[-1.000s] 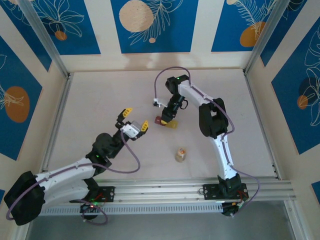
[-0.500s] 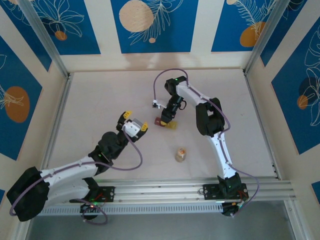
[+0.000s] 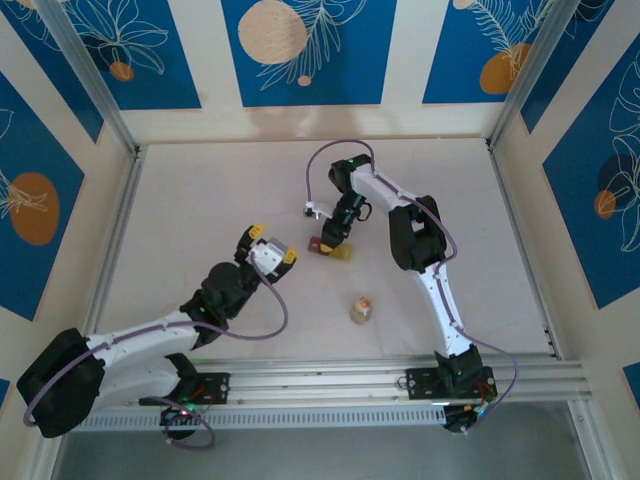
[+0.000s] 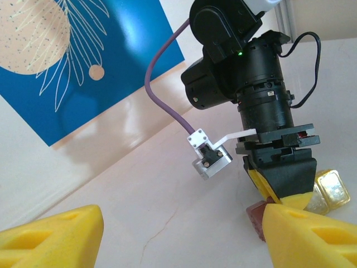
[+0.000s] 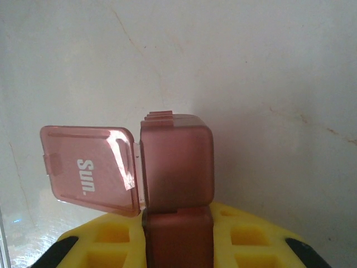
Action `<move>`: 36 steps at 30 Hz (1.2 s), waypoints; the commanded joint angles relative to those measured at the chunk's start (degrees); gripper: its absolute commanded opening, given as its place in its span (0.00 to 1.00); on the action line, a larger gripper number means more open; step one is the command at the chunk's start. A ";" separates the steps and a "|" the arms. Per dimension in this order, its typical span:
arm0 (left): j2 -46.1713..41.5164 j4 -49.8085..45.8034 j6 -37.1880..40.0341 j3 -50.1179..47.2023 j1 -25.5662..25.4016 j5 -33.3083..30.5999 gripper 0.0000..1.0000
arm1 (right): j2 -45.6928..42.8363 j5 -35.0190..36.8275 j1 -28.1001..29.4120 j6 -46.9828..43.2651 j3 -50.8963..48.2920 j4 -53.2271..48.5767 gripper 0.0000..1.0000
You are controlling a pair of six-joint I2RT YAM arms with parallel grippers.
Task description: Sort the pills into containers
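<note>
Right tool (image 3: 330, 238) pinches the containers (image 5: 176, 167) by the dark red cell, held between its pads. The lid (image 5: 89, 177), marked "Sun.", is flipped open just ahead of the tool tips. The yellow-tan cell (image 4: 333, 188) lies just beside the fingers. Left tool (image 3: 270, 246) is spread and empty, apart from the containers. A vial (image 3: 362, 310) stands on the table (image 3: 200, 200), in front of the right tool.

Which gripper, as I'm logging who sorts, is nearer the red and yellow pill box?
Right. The right gripper is closed on the pill box, at its red cell; the left gripper hovers open, off to its left.
</note>
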 commanded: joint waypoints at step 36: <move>6.51 3.51 -3.60 2.10 -0.13 -0.83 0.76 | -10.98 6.26 -2.80 0.74 -5.80 12.08 0.56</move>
